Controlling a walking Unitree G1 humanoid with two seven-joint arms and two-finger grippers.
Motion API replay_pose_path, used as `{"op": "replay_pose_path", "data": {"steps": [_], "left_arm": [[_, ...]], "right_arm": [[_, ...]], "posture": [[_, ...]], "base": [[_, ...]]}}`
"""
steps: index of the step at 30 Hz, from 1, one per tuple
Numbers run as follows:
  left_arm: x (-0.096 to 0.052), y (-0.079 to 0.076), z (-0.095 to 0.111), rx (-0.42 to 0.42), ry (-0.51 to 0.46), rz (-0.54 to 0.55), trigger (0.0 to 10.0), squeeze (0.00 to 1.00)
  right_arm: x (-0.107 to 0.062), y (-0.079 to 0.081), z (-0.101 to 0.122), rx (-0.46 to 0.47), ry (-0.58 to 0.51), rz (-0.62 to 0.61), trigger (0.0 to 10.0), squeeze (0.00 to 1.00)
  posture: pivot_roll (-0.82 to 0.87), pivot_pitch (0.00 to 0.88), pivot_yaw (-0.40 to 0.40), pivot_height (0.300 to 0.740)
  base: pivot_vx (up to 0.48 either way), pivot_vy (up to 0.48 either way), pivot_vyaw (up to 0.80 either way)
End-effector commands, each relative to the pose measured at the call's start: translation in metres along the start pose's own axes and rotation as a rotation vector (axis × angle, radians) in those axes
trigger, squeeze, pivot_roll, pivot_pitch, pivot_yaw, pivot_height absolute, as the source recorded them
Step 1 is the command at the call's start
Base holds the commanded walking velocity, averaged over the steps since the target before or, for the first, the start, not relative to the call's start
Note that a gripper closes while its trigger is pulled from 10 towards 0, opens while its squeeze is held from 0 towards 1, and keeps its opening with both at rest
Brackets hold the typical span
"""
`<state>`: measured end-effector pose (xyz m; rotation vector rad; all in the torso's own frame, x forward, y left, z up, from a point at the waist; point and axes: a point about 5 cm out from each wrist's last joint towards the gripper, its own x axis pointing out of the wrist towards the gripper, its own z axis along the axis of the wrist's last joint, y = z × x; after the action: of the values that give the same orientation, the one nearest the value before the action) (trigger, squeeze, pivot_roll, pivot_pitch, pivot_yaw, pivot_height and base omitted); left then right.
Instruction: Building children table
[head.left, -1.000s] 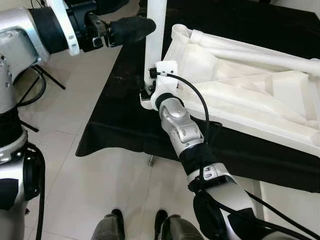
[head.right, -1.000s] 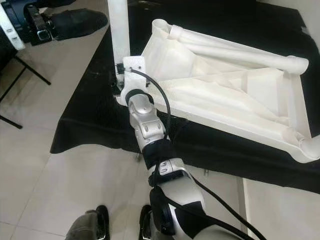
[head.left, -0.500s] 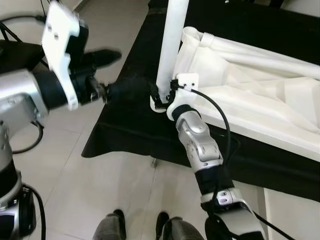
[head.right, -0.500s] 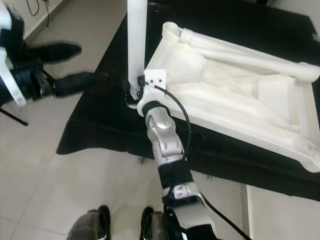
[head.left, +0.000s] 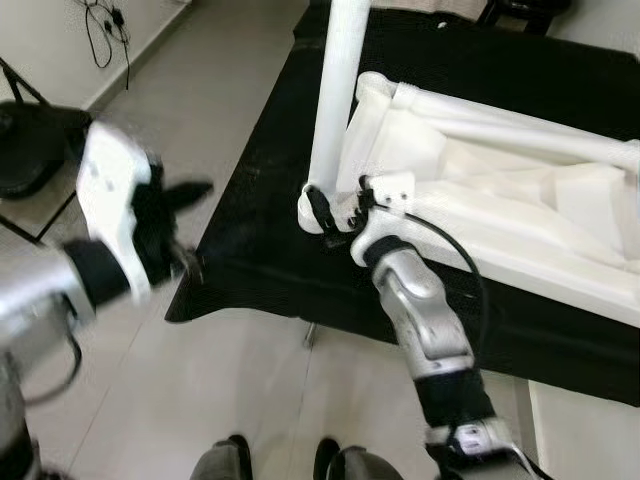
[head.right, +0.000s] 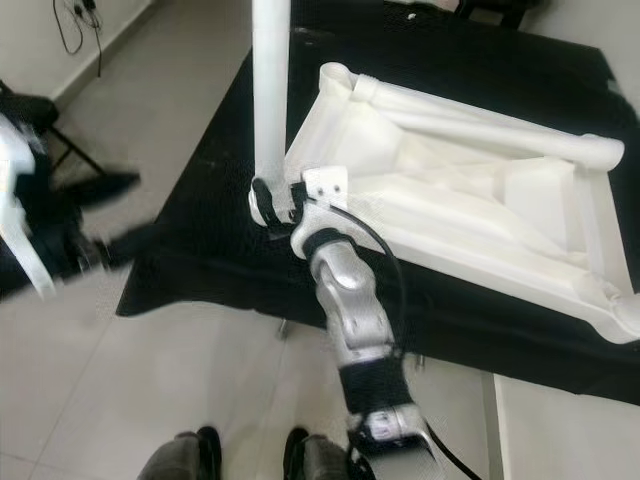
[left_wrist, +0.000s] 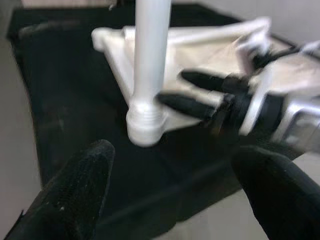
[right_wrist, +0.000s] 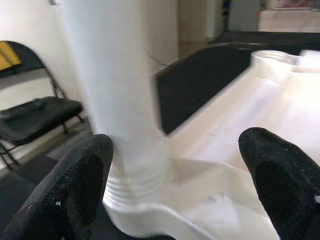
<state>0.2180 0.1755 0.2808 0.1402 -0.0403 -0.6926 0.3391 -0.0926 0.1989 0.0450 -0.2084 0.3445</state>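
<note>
A white plastic table top (head.left: 480, 190) lies upside down on a black-covered table (head.left: 250, 250). A white leg (head.left: 335, 100) stands upright in its near left corner socket. My right gripper (head.left: 335, 205) is at the foot of that leg. In the right wrist view its fingers (right_wrist: 75, 195) are spread wide, open, with the leg's threaded base (right_wrist: 135, 185) next to one of them. My left gripper (head.left: 185, 228), blurred, hangs open over the floor to the left of the table. In the left wrist view the left gripper (left_wrist: 175, 190) faces the leg (left_wrist: 150, 65) with nothing between its fingers.
A black folding chair (head.left: 25, 140) stands at the far left, and cables (head.left: 105, 20) hang against the wall. The black table's near edge runs just below my right forearm (head.left: 425, 320). My feet (head.left: 225, 460) are close to it.
My left gripper has drawn back from the leg, down and leftward off the table. The right gripper has stayed at the leg's base. The head camera has shifted.
</note>
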Motion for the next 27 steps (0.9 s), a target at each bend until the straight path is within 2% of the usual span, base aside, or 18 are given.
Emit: {"op": "replay_pose_path", "data": {"steps": [1, 3, 7, 9, 10, 11, 12, 14, 17, 19, 23, 25, 26, 27], "left_arm": [[-0.002, -0.007, -0.004, 0.019, -0.009, 0.02, 10.0, 0.0], [-0.004, -0.009, -0.01, 0.004, -0.001, 0.043, 10.0, 0.0], [-0.011, -0.017, -0.03, -0.01, 0.002, 0.2, 10.0, 0.0], [-0.012, -0.018, -0.032, -0.007, 0.001, 0.216, 10.0, 0.0], [-0.014, -0.024, -0.047, -0.015, 0.032, 0.29, 10.0, 0.0], [-0.014, -0.031, -0.057, -0.031, 0.064, 0.297, 10.0, 0.0], [-0.014, -0.031, -0.057, -0.031, 0.064, 0.297, 10.0, 0.0], [-0.014, -0.039, -0.071, -0.053, 0.101, 0.322, 10.0, 0.0], [-0.014, -0.042, -0.076, -0.06, 0.11, 0.341, 10.0, 0.0], [-0.018, -0.042, -0.094, -0.041, 0.151, 0.464, 10.0, 0.0], [-0.022, -0.041, -0.108, -0.036, 0.181, 0.541, 10.0, 0.0], [-0.035, -0.037, -0.126, -0.009, 0.217, 0.697, 10.0, 0.0], [-0.035, -0.037, -0.126, -0.009, 0.217, 0.697, 10.0, 0.0], [-0.041, -0.036, -0.133, 0.007, 0.232, 0.76, 10.0, 0.0]], "right_arm": [[-0.008, 0.0, -0.004, -0.003, 0.016, 0.009, 10.0, 0.0], [-0.013, -0.002, -0.007, -0.013, 0.025, 0.007, 10.0, 0.0], [-0.043, -0.007, -0.023, -0.084, 0.082, 0.015, 10.0, 0.0], [-0.045, -0.007, -0.024, -0.092, 0.087, 0.017, 10.0, 0.0], [-0.057, -0.01, -0.032, -0.128, 0.134, 0.023, 10.0, 0.0], [-0.062, -0.011, -0.036, -0.14, 0.155, 0.033, 10.0, 0.0], [-0.062, -0.011, -0.036, -0.14, 0.155, 0.033, 10.0, 0.0], [-0.067, -0.016, -0.039, -0.149, 0.178, 0.041, 10.0, 0.0], [-0.068, -0.018, -0.039, -0.15, 0.185, 0.04, 10.0, 0.0], [-0.071, -0.023, -0.042, -0.165, 0.209, 0.038, 10.0, 0.0], [-0.072, -0.025, -0.045, -0.173, 0.227, 0.044, 10.0, 0.0], [-0.075, -0.028, -0.047, -0.176, 0.254, 0.031, 10.0, 0.0], [-0.075, -0.028, -0.047, -0.176, 0.254, 0.031, 10.0, 0.0], [-0.076, -0.03, -0.048, -0.175, 0.268, 0.021, 10.0, 0.0]], "posture": [[-0.15, 0.167, -0.079, 0.74], [-0.15, 0.167, -0.079, 0.74], [-0.15, 0.155, -0.09, 0.74], [-0.15, 0.155, -0.09, 0.74], [-0.15, 0.146, -0.1, 0.74], [-0.16, 0.139, -0.108, 0.74], [-0.16, 0.139, -0.108, 0.74], [-0.16, 0.13, -0.117, 0.74], [-0.16, 0.13, -0.117, 0.74], [-0.16, 0.11, -0.132, 0.74], [-0.16, 0.103, -0.138, 0.74], [-0.16, 0.087, -0.151, 0.74], [-0.16, 0.087, -0.151, 0.74], [-0.16, 0.087, -0.151, 0.74]], "base": [[0.0, 0.0, 0.0], [0.0, 0.0, 0.0], [0.0, 0.0, 0.0], [0.0, 0.0, 0.0], [0.0, 0.0, 0.0], [0.0, 0.0, 0.0], [0.0, 0.0, 0.0], [0.0, 0.0, 0.0], [0.0, 0.0, 0.0], [0.0, 0.0, 0.0], [0.0, 0.0, 0.0], [0.0, 0.0, 0.0], [0.0, 0.0, 0.0], [0.0, 0.0, 0.0]]}}
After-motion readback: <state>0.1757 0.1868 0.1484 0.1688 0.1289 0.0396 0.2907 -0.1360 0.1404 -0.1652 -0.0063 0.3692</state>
